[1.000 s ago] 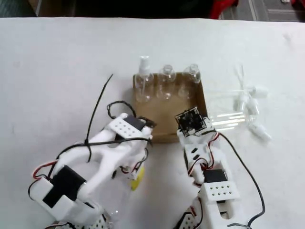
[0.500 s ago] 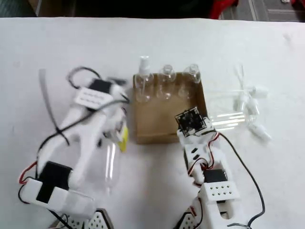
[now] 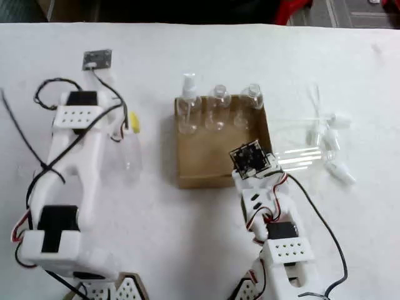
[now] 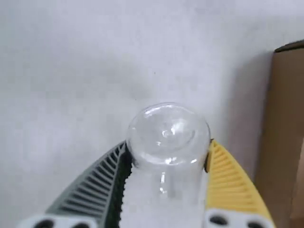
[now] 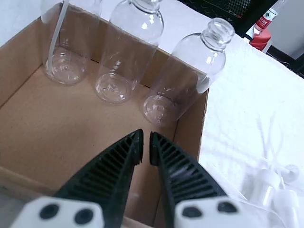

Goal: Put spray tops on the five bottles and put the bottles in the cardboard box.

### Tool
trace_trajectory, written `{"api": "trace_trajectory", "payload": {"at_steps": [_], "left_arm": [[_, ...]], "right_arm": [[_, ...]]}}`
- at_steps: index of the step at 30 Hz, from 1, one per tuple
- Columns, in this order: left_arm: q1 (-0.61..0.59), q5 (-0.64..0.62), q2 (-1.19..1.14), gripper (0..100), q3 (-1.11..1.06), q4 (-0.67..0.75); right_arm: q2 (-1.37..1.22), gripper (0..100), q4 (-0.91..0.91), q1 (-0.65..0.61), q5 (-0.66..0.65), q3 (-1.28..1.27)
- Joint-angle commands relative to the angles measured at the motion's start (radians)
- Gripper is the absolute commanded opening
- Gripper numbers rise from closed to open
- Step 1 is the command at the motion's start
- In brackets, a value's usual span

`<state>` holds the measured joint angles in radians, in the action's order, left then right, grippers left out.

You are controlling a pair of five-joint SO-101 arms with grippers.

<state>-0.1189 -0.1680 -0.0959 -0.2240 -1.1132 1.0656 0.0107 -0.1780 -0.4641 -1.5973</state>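
High view: the left pincer (image 3: 129, 125) gripped a clear bottle (image 3: 130, 156) beside the cardboard box (image 3: 212, 164) on the white counter (image 3: 187, 237). Three bottles (image 3: 217, 112) stood along the box's far wall.

Left wrist view: both fingers (image 4: 95, 190) pressed that bottle's sides.

Right wrist view: the right pincer (image 5: 145, 141) hung closed and empty over the box floor. Loose spray tops (image 5: 270, 183) lay outside the box.

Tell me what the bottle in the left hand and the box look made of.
The bottle: probably clear, glossy plastic, though glass is possible; the table shows through it and its base glints. The box: matte brown cardboard, judging by its dull, plain walls.
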Motion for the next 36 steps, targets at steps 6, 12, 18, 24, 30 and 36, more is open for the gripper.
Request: {"api": "trace_trajectory", "payload": {"at_steps": [6,12,18,24,30,36], "left_arm": [[-0.076,-0.028,-0.036,30,0.037,0.137],[-0.081,-0.129,0.036,46,0.103,-0.035],[-0.082,0.068,0.128,46,0.114,-0.169],[-0.223,0.775,0.209,31,0.083,-0.181],[-0.280,1.516,0.206,17,0.025,-0.313],[-0.196,1.689,0.220,24,-0.077,-0.123]], "right_arm": [[-0.002,1.8,-0.021,-0.010,-0.011,0.009],[-0.002,1.8,-0.021,-0.012,-0.011,0.009],[-0.002,1.8,-0.021,-0.012,-0.011,0.009],[-0.002,1.8,-0.021,-0.012,-0.011,0.009],[-0.001,1.8,-0.021,-0.013,-0.011,0.009],[-0.002,1.8,-0.021,-0.013,-0.011,0.009]]}}
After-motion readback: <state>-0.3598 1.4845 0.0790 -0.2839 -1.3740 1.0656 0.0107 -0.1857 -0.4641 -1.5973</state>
